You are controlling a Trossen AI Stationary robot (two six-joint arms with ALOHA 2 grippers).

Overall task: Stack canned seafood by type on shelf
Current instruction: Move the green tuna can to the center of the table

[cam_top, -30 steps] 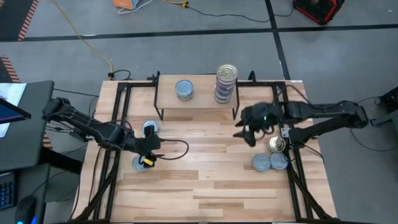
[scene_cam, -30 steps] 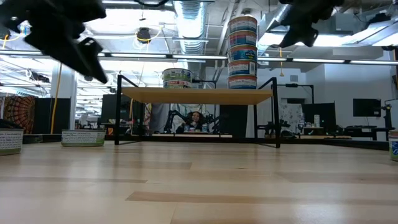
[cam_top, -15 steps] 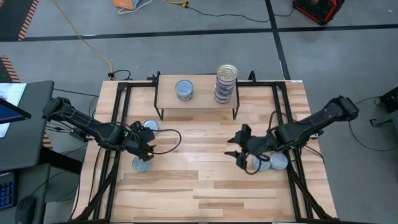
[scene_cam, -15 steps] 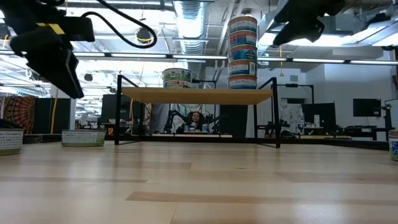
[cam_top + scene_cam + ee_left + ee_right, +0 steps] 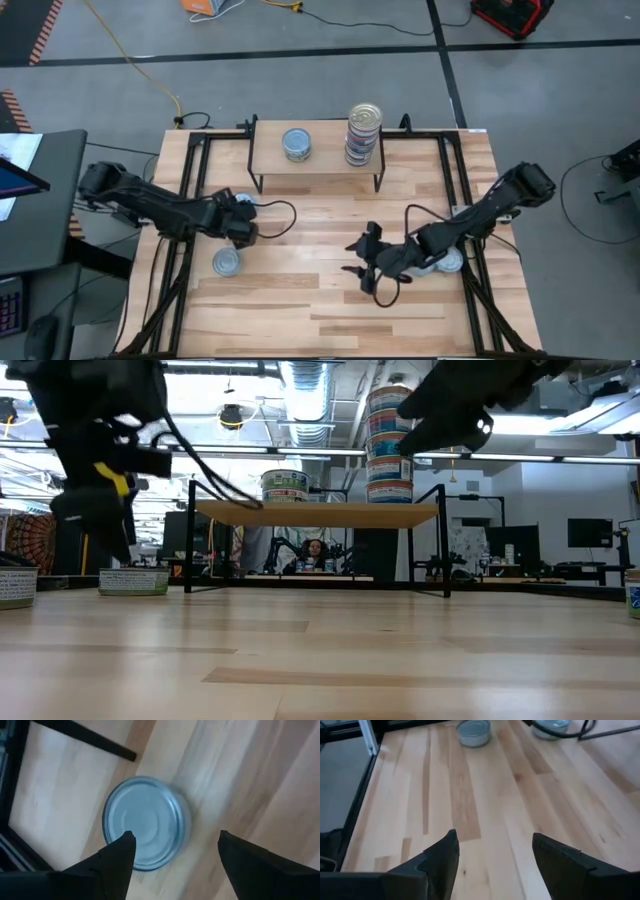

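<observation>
On the shelf point(image 5: 315, 160) stand a short pile of green-and-white-labelled tins point(image 5: 295, 143) and a taller stack point(image 5: 364, 132). Both also show in the low view, the short pile point(image 5: 285, 485) and the tall stack point(image 5: 390, 440). My left gripper point(image 5: 243, 226) hangs open over the table's left part, and its wrist view shows a bluish-topped tin point(image 5: 145, 822) on the table beyond the fingers. A second tin point(image 5: 228, 262) lies nearer the front. My right gripper point(image 5: 364, 266) is open above the table's middle, holding nothing. More tins point(image 5: 447, 262) lie at the right, partly hidden by the right arm.
The table's black frame bars point(image 5: 185, 200) run along both sides, and a black cable point(image 5: 275, 215) loops off the left wrist. Bare wood point(image 5: 300, 300) fills the middle and front. The right wrist view looks across to the two left tins point(image 5: 474, 732).
My right gripper has swung away from beside the shelf's right end, toward the near edge and the table's middle, sinking as it went. My left gripper has sunk a little, shifted toward the far edge and tipped to point more steeply down at the tin.
</observation>
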